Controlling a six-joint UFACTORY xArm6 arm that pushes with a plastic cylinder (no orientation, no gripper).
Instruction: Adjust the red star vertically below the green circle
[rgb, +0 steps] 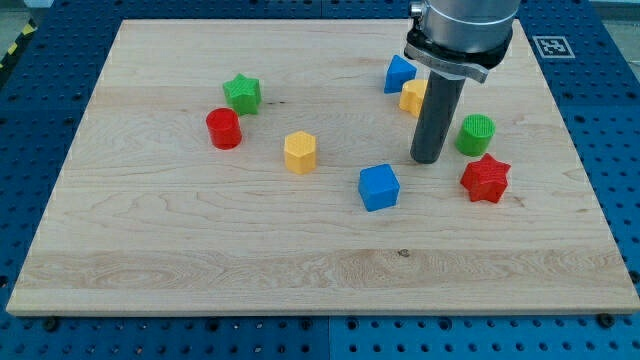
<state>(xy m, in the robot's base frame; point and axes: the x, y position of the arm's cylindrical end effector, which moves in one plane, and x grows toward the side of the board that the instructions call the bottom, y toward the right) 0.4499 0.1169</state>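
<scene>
1. Camera view: the arm stands upright over the surface (150, 270); my tip (428, 160) rests just left of the green circle (476, 134).
2. Red star (486, 179) sits just below that circle, slightly right.
3. No claw shows; only the rod.

Pale grained wooden board (200, 250) (matt), ridged plastic green circle (476, 133)

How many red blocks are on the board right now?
2. The red star sits at the view's right, just below the green circle; the red cylinder sits at the view's left. My tip hides none visibly.
</scene>
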